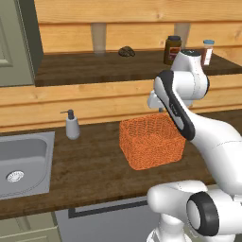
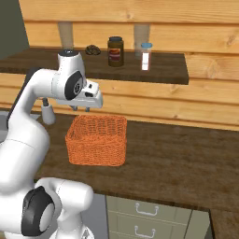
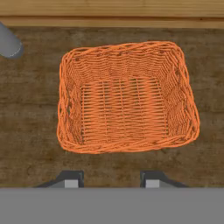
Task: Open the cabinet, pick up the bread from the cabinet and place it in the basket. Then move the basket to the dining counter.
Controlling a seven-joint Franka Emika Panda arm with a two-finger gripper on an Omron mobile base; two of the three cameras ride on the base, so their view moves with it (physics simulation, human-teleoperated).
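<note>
The robot's white arm (image 1: 198, 142) rises closest to the cameras, bent over the dark wood surface (image 1: 94, 165). Its end effector (image 3: 111, 179) hangs above the orange wicker basket (image 3: 124, 96), fingertips (image 3: 72, 179) apart and holding nothing. The basket stands empty on the surface, right of the steel sink (image 1: 23, 160) and the soap dispenser (image 1: 72, 125). The bread (image 1: 126, 51) lies on the open cabinet shelf (image 1: 94, 66) above, left of a dark brown jar (image 1: 172, 49) and a small white bottle (image 2: 146, 56).

Basket (image 1: 151, 141) on the worktop (image 1: 85, 165) — bread (image 1: 126, 51) on the shelf (image 1: 94, 66) behind, sink (image 1: 23, 160) left.
</note>
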